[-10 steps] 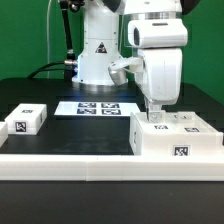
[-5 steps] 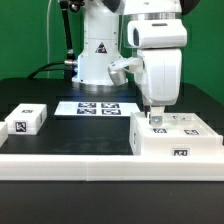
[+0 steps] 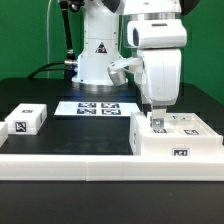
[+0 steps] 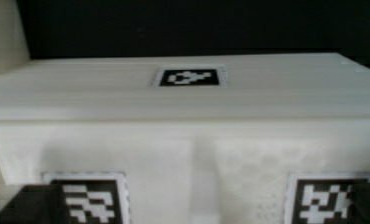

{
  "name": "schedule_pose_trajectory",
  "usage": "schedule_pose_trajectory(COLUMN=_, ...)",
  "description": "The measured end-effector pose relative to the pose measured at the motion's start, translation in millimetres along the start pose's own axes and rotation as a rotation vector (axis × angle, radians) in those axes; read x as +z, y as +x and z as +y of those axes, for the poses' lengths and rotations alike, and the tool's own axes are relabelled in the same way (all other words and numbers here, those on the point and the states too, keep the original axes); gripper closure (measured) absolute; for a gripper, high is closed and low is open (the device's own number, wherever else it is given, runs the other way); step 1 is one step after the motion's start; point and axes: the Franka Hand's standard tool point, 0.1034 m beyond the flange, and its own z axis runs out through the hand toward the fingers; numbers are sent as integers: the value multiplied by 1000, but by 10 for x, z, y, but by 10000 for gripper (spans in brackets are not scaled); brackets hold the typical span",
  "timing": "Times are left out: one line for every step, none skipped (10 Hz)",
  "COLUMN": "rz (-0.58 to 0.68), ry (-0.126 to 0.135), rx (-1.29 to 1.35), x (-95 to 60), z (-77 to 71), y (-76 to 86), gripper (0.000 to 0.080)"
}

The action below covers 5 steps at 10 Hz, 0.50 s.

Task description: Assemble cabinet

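The cabinet [image 3: 175,140] is the big white tagged box at the exterior view's right, against the white front rail. My gripper [image 3: 156,120] reaches straight down onto its top near the left rear part. The fingers stand wide open at the cabinet's top. In the wrist view the cabinet [image 4: 182,110] fills the picture, with one tag on its side face and two tags on its top, low down. My fingertips show there in the two lower corners. A small white tagged block [image 3: 27,119] lies far to the exterior view's left.
The marker board [image 3: 98,107] lies flat behind, in front of the robot base [image 3: 95,60]. A long white rail [image 3: 70,165] runs along the table's front edge. Black tabletop lies between the small block and the cabinet.
My gripper has stayed at the cabinet's top. The tag on the cabinet's front face looks shorter now, so the cabinet has shifted or tilted slightly.
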Motion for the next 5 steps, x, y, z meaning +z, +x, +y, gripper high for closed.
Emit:
schedule_pose_trajectory(rz=-7, ry=-13, rx=64, x=-100, z=-74, y=-40, gripper=2)
schedule_pose_trajectory(rz=-18, ry=-15, rx=130, x=-199, z=-177, y=-57, gripper=2)
schedule_pose_trajectory(rz=-21, ry=-21, rx=177, x=-253, z=-240, y=-59, gripper=2)
schedule_pose_trajectory(rz=-19, ry=-43, rx=233, x=-314, z=-297, y=-53, gripper=2)
schedule_pose_trajectory(rz=-19, ry=-44, rx=314, x=-328, z=-407, y=-10, gripper=2)
